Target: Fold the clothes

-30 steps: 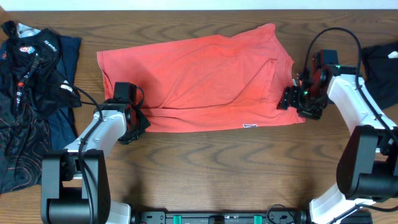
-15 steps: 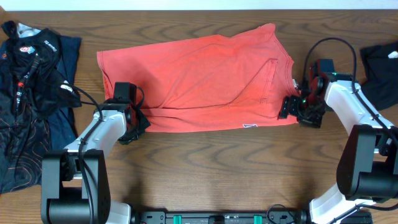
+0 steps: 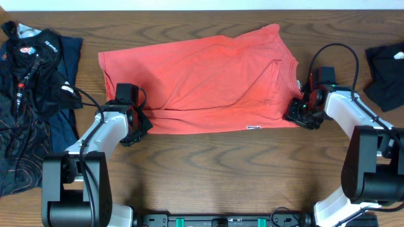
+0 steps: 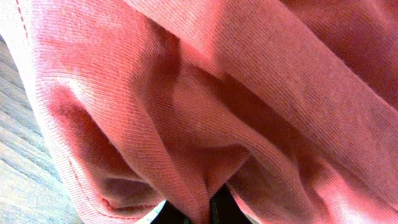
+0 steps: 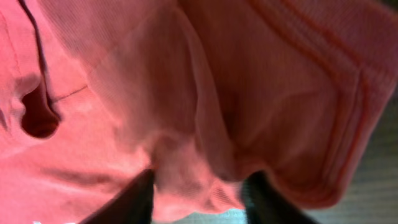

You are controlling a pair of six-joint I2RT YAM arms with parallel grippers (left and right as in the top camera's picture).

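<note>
Seen from overhead, a coral-red T-shirt [image 3: 202, 79] lies spread across the middle of a wooden table [image 3: 208, 170]. It is folded into a rough rectangle that tilts slightly, with its right end higher than its left. A small white label [image 3: 254, 128] shows on its near edge. A heap of dark garments [image 3: 31, 94] with printed patterns lies at the table's left side, apart from the shirt, and another dark cloth [image 3: 386, 72] sits at the far right edge. The left end effector [image 3: 136, 126] rests at the shirt's near left corner, touching the fabric. The right end effector [image 3: 298, 112] rests at the shirt's near right corner, also against the fabric. From the left wrist, the red T-shirt [image 4: 249, 93] fills almost the whole picture in soft knit folds. A gathered ridge of cloth runs down into the left end effector [image 4: 202, 214] at the bottom edge, which is clenched tight on the T-shirt. A strip of wood-grain table [image 4: 25, 174] shows at the lower left. From the right wrist, the T-shirt [image 5: 186, 93] again fills the view, with a ribbed edge [image 5: 323, 74] curving down the right side. The two dark fingers [image 5: 134, 199] of the right end effector [image 5: 199, 193] stand apart at the bottom, with a bunched fold of the shirt between them. I cannot tell whether they are pressing on the cloth or only straddling it. A sliver of table [image 5: 379, 180] shows at the right.
</note>
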